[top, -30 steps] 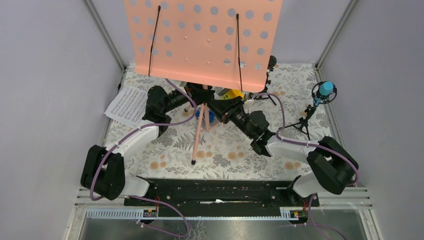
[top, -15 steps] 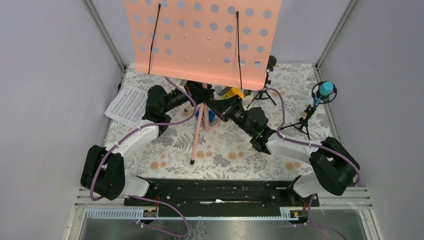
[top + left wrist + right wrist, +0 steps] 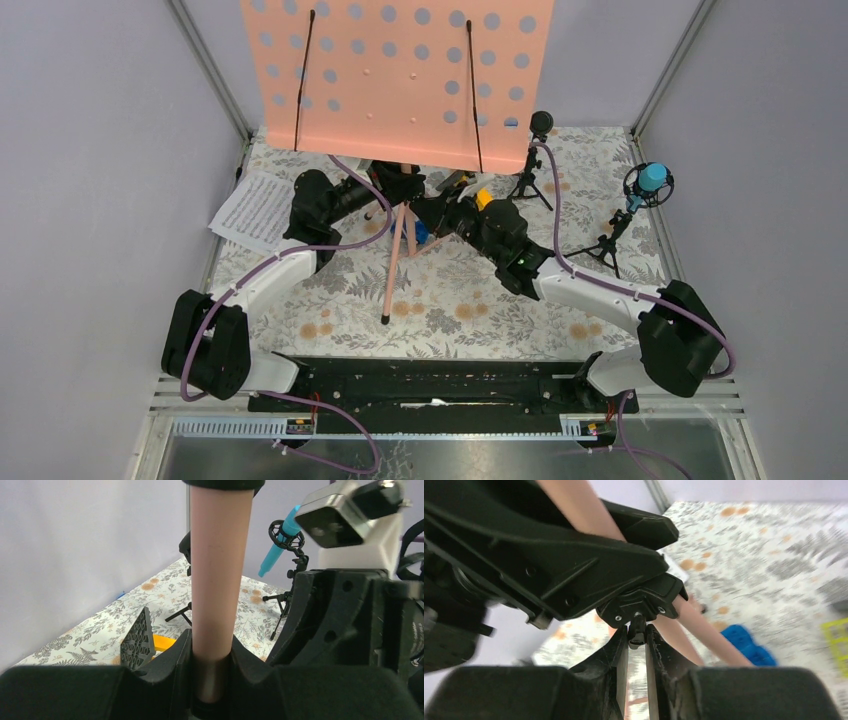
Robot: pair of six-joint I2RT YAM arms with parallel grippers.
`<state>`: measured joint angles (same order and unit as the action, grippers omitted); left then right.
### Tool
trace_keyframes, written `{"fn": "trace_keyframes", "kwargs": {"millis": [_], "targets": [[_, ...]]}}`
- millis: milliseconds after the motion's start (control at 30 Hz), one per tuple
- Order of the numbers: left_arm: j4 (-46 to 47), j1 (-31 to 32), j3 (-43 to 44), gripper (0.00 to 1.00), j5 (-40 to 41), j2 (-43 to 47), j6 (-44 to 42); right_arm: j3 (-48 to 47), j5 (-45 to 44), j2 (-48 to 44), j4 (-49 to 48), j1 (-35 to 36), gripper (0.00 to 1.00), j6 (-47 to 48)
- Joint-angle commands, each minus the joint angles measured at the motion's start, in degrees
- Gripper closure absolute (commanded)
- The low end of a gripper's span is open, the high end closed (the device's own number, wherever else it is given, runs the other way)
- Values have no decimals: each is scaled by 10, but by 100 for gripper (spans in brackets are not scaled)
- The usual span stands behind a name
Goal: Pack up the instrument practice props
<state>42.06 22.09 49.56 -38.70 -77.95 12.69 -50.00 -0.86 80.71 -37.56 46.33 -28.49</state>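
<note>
Left pincer (image 3: 212,652): clenched on pink music stand (image 3: 395,70) pole.
Right pincer (image 3: 637,640): clamped on black knob (image 3: 636,625) at stand hub.
Sheet music (image 3: 255,210): worktop (image 3: 450,300), 10 o'clock.
Blue mic (image 3: 650,180): 2 o'clock.

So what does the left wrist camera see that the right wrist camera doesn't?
Only the left wrist view: the blue mic on its tripod. Only the right wrist view: the right jaws pinching a small black knob, plus a blue toy car. Both: the pink music stand and the floral table cover.
</note>
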Motion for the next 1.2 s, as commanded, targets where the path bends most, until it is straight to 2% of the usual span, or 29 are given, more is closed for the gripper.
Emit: {"fn": "trace_keyframes", "kwargs": {"millis": [0,233,367,533,600,767,833,900,1033,1167], "targets": [[-85,-6,-3,100,12,-11,39,-6,-84,4,68,23,100,246],[-78,-7,-2,100,8,-12,45,12,-171,18,51,107,99,594],[-77,-7,0,100,3,-16,50,7,-261,39,48,145,99,719],[-79,-6,-3,100,4,-11,48,24,-360,60,-34,168,98,851],[-78,-6,-3,100,5,-10,48,38,-399,76,-98,175,82,918],[-80,-6,-1,100,3,-12,50,59,-493,153,-326,189,70,1131],[-81,-7,0,100,3,-12,50,46,-524,170,-374,192,67,1157],[-83,-6,-1,100,3,-10,49,44,-541,171,-400,200,58,1159],[-83,-7,-2,100,5,-9,48,52,-568,148,-407,221,41,1119],[-85,-9,0,100,5,-11,48,78,-601,116,-403,241,34,1052]]}}
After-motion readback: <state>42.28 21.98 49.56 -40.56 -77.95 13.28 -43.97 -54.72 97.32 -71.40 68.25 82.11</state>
